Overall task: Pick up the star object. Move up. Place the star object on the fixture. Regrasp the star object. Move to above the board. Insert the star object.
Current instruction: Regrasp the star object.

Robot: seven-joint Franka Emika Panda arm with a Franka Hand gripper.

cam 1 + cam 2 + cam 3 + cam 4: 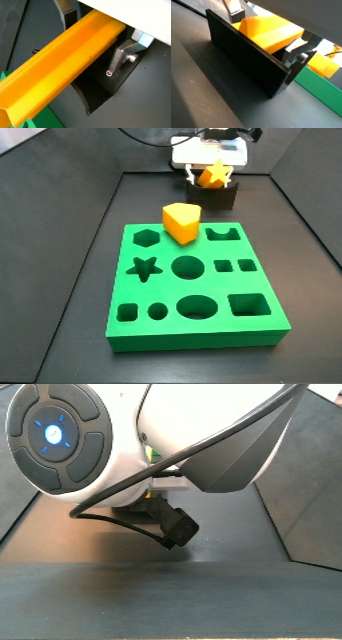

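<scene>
Overhead, gripper [214, 168] releases star object [214, 173] above fixture [218, 197]; dark floor [80, 258], green board [201, 323] nearer.

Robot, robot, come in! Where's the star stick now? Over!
Gripper at the fixture, opening around star object. Star object over fixture. Yellow wedge block sits on board.

Lab test rig: dark enclosed tabletop [80, 278], green shape-hole board [195, 280], tool [214, 168] at fixture [218, 196].

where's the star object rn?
In a side view, the star object is at the fixture beyond the board's far edge, under the end effector; in a wrist view it lies between the fingers.
</scene>
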